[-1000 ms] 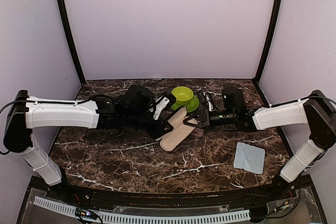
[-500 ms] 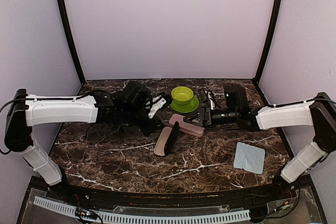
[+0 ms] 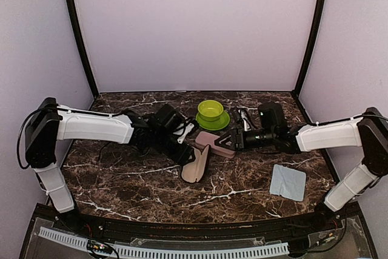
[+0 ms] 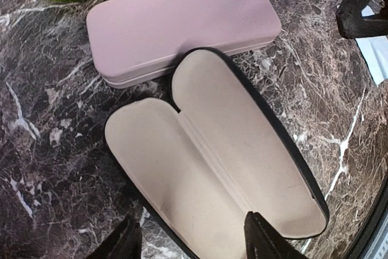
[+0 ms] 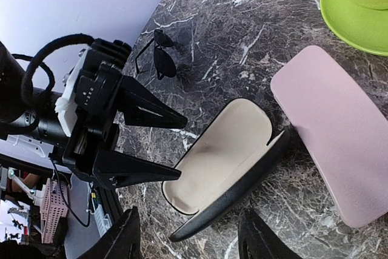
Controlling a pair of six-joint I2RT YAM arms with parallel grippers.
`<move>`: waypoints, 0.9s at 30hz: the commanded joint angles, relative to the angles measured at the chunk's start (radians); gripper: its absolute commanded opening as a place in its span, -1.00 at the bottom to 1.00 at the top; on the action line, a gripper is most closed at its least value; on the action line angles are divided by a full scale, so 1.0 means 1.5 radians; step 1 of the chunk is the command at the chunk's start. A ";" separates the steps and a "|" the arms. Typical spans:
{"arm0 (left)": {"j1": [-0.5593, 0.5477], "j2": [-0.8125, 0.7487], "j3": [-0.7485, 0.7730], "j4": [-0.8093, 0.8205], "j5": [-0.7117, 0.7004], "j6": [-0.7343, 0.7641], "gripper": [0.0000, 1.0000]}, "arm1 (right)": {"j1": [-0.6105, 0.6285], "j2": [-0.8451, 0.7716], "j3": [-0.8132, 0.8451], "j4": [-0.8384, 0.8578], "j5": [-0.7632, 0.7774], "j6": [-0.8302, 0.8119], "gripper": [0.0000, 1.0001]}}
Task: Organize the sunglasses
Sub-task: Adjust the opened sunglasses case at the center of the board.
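**Left jaws.** Apart, with nothing between them. My left fingers (image 5: 145, 112) hover just above one end of the black case (image 4: 224, 168). In my judgement I hold them spread because the case is already open and needs no grip, which leaves them free for a pickup.

**Right jaws.** Apart, clamped on nothing. My right fingers (image 5: 121, 241) hang over the dark outer edge of the same case, near the pink case (image 5: 330, 131).

**Black case.** It lies on the desk (image 3: 121, 186) between my two arms, hinged partly open with one cream-lined half tilted steeply up. It holds nothing. I judge that this position lets either arm load it.

**Pink case.** Shut, and just beside the tip of the black case. I cannot tell what is inside.

**Green bowl.** The green bowl (image 3: 210, 109) sits on a green plate (image 3: 223, 123) behind the pink case. The overhead view shows nothing in it.

**Sunglasses.** The black-framed pair (image 5: 160, 53) lies on the bare desk beyond my left wrist, apart from both cases and in no container. I cannot locate the red-framed pair.
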 commanded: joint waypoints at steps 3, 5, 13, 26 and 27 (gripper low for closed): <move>0.004 -0.018 -0.013 0.018 -0.020 -0.156 0.27 | 0.019 -0.006 -0.015 -0.007 0.040 -0.007 0.11; 0.004 -0.023 -0.028 0.025 -0.032 -0.163 0.27 | 0.022 0.000 -0.016 -0.004 0.042 -0.006 0.11; 0.004 0.001 -0.046 0.056 0.036 -0.210 0.27 | 0.029 0.015 -0.015 0.010 0.043 -0.002 0.11; 0.004 0.027 -0.061 0.073 0.073 -0.257 -0.09 | 0.039 0.033 -0.015 0.026 0.043 0.006 0.10; 0.004 0.029 -0.061 0.071 0.072 -0.259 -0.11 | 0.039 0.033 -0.015 0.027 0.043 0.006 0.10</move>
